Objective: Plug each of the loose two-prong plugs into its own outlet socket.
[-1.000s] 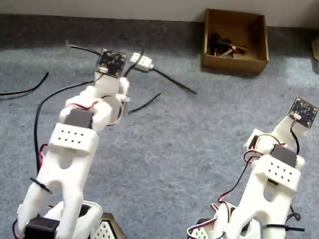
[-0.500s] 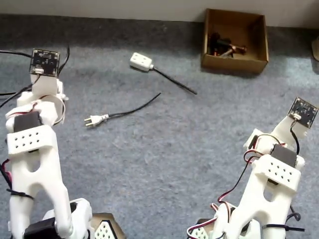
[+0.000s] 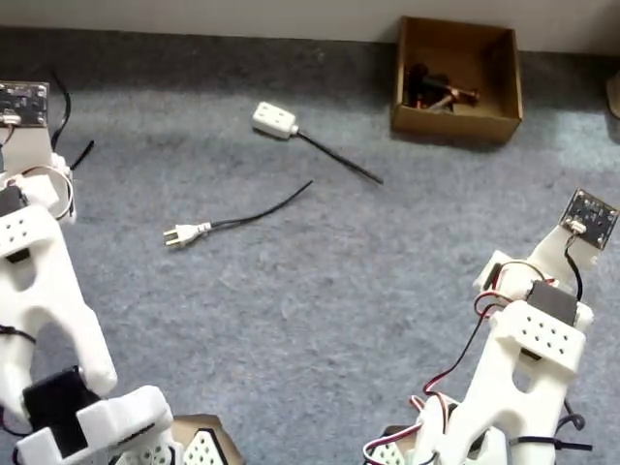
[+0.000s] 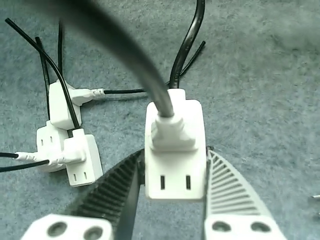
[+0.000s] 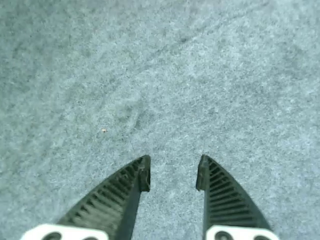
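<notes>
Clamping the left gripper (image 4: 174,154) snugly on the sides of a white outlet socket (image 4: 192,117) with a plug (image 4: 170,135) seated in it, above grey carpet (image 4: 260,75), near a cluster of mated sockets (image 4: 65,135). Likely setting this pair down: lowering gently beside that cluster, keeping the black cord (image 4: 125,55) off it, releasing only once resting.

Catching in the high view 1 loose 2-prong plug (image 3: 182,233) and 1 spare socket (image 3: 274,120), apart, plus a cardboard box (image 3: 450,124). Holding the right gripper (image 5: 172,172) partly open, empty.
</notes>
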`<state>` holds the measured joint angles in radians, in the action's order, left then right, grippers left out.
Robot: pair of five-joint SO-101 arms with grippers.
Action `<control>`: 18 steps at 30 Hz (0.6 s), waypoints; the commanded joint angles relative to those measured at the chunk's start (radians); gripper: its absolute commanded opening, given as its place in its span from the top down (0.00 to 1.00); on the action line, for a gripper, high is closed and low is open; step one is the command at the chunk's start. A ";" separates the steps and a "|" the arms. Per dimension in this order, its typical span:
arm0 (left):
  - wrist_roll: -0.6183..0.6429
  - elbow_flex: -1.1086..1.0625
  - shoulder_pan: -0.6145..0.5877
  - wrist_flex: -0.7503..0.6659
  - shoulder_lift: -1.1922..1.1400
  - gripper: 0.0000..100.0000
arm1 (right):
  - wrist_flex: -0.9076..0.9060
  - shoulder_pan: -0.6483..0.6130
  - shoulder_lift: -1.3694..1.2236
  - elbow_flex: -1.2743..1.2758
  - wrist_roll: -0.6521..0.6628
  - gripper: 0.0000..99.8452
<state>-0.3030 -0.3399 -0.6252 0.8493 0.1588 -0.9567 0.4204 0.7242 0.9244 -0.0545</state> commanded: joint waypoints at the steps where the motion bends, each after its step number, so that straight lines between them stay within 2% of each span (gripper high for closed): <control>1: -0.002 0.114 -0.045 0.002 -0.061 0.99 | 0.027 0.004 0.022 -0.007 0.014 0.85; 11: 0.020 0.252 -0.159 0.000 -0.311 0.99 | 0.027 -0.021 0.021 -0.007 0.014 0.85; 18: 0.020 0.377 -0.196 0.000 -0.499 0.99 | 0.027 -0.021 0.021 -0.005 0.014 0.85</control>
<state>-0.2938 -0.0545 -0.8032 0.8493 -0.3261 -0.9567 0.4112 0.7242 0.9244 -0.0529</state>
